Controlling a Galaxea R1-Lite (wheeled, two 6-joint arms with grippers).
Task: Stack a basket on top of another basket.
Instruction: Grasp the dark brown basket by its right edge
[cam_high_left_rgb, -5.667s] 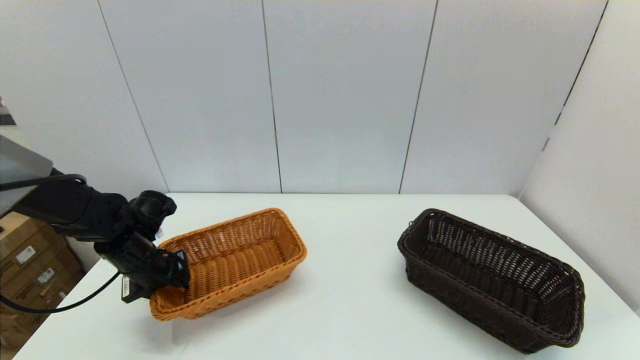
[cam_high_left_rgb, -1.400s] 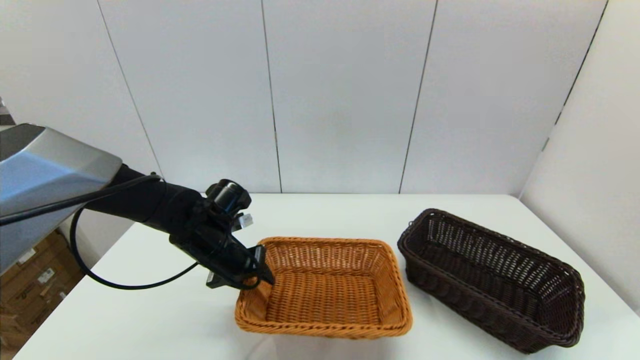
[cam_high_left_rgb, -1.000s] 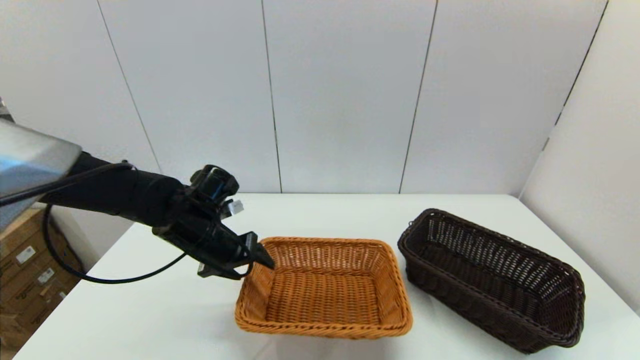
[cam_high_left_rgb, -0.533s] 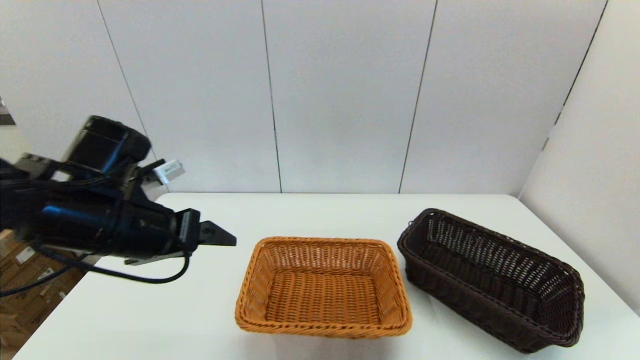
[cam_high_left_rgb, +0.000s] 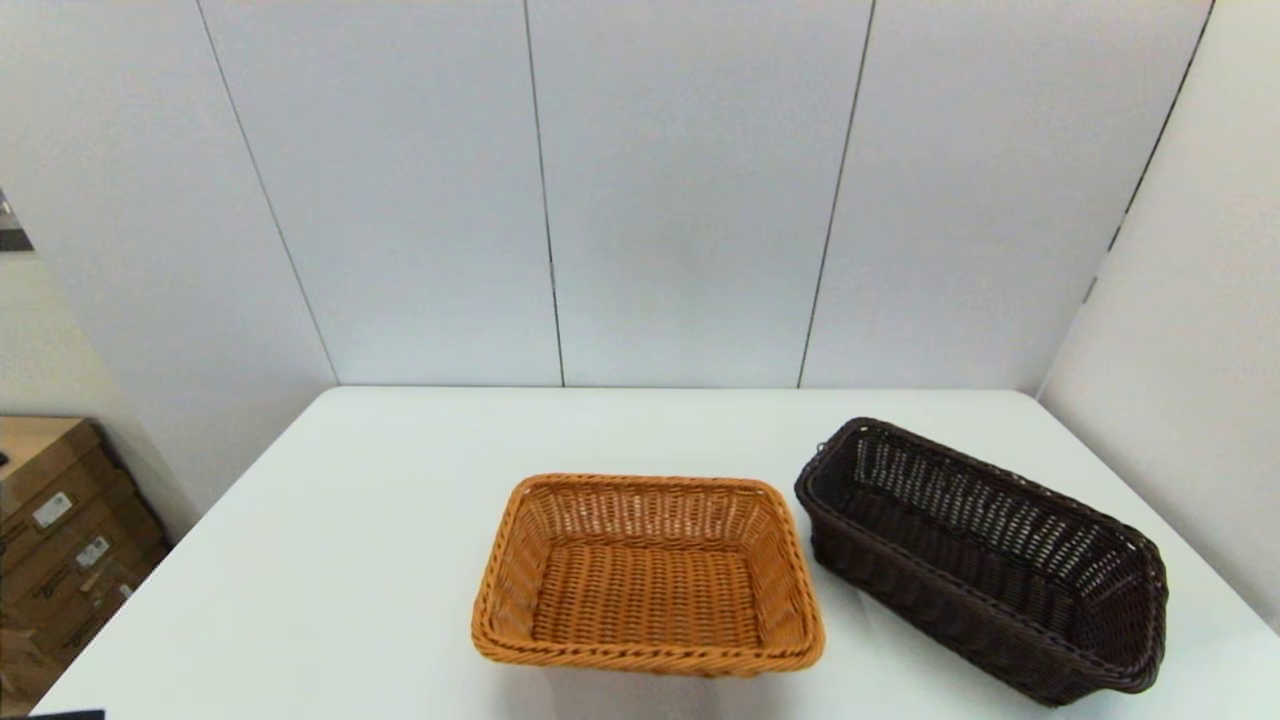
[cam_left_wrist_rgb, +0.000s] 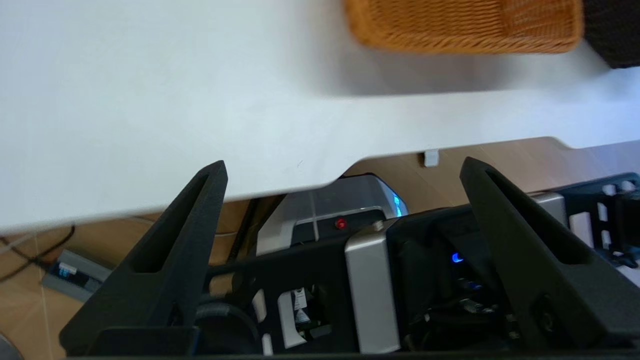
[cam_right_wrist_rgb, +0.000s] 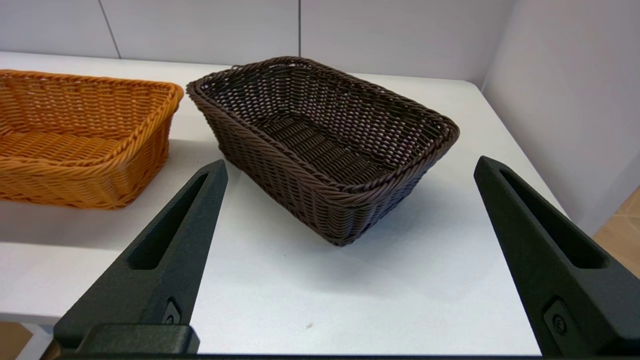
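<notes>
Left gripper (cam_left_wrist_rgb: 345, 167), fingers spread & empty, is now raised out past the table edge after leaving the orange-tan rectangular wicker basket (cam_high_left_rgb: 648, 575) at centre, w/ the dark brown woven wicker basket (cam_high_left_rgb: 985, 560) resting at its 3 o'clock, so the open, empty right gripper (cam_right_wrist_rgb: 350, 167) facing it is likely taking the lift next.

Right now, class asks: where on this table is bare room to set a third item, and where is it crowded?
Bare white table runs left of the orange-tan basket, and along the back wall behind both baskets. It is crowded between that basket and the dark brown basket: only a narrow gap. Both grippers are off the tabletop.
</notes>
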